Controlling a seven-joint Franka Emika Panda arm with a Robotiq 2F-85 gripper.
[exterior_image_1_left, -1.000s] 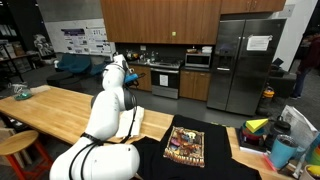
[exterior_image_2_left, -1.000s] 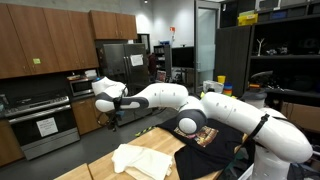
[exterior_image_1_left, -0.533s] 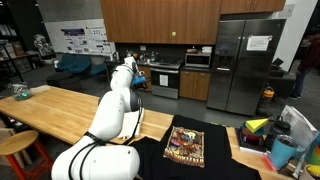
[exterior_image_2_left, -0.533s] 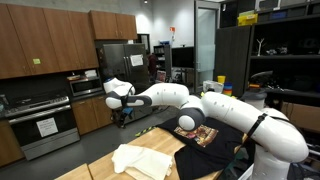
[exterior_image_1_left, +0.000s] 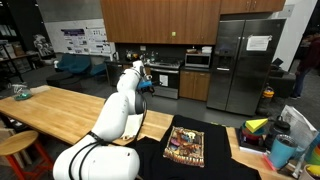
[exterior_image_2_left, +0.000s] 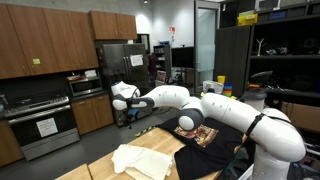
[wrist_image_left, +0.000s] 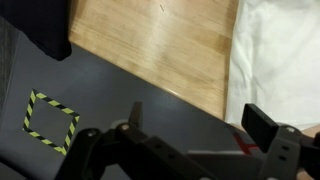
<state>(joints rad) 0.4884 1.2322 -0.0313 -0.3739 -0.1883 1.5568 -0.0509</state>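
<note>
My gripper (exterior_image_1_left: 146, 83) hangs in the air beyond the far edge of the long wooden table (exterior_image_1_left: 50, 112), and it shows in both exterior views (exterior_image_2_left: 128, 113). In the wrist view its two fingers (wrist_image_left: 198, 116) stand wide apart with nothing between them. Below them is dark floor. The wooden table edge (wrist_image_left: 160, 40) and a white cloth (wrist_image_left: 278, 60) lie further up the picture. The white cloth lies crumpled on the table (exterior_image_2_left: 140, 160), partly hidden behind the arm in an exterior view (exterior_image_1_left: 136, 123). A black T-shirt with a colourful print (exterior_image_1_left: 185, 146) lies flat beside it (exterior_image_2_left: 206, 136).
A yellow-and-black tape square (wrist_image_left: 50, 118) marks the dark floor. Clutter with a blue cup (exterior_image_1_left: 282, 152) sits at one table end, a small teal-tinted container (exterior_image_1_left: 20, 93) at the other. A stool (exterior_image_1_left: 15, 146) stands by the table. Cabinets, a stove and a steel fridge (exterior_image_1_left: 245, 65) line the back wall.
The arm's upper end has swung sideways, right in one exterior view, and a little lower, carrying the gripper along the far side of the table. The cloth and T-shirt have not moved.
</note>
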